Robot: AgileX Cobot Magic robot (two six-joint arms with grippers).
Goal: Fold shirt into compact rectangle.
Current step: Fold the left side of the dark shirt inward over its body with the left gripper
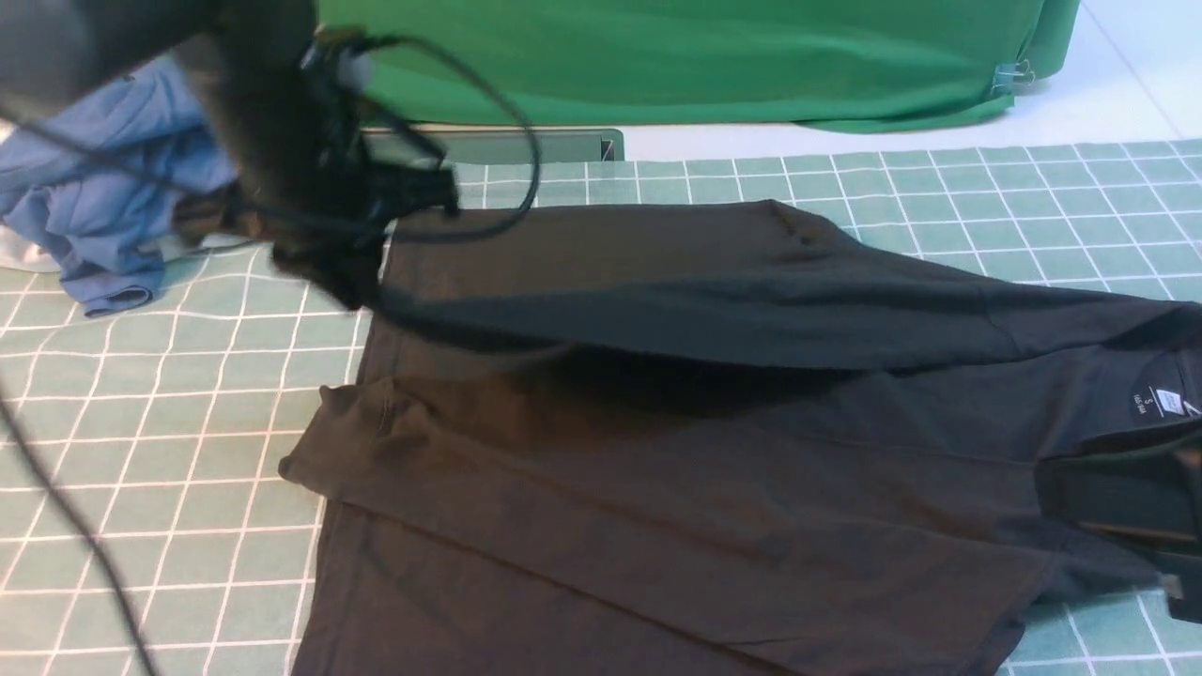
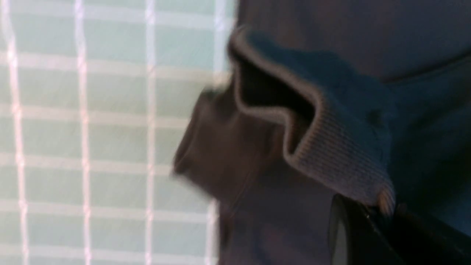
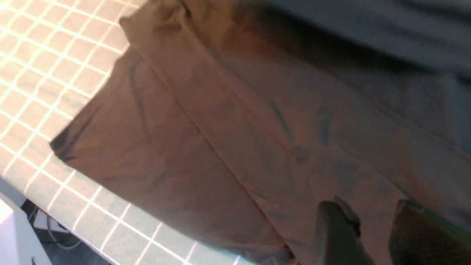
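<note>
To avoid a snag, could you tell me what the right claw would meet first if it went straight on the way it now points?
The shirt: the right claw points at its flat fabric, seemingly close, though depth is unclear.

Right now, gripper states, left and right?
Left gripper: closed, holding the shirt by its edge.
Right gripper: open, fingers apart over the shirt.

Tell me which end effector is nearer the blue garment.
Left. The left end effector is close beside the blue garment; the right end effector is far across the shirt.
</note>
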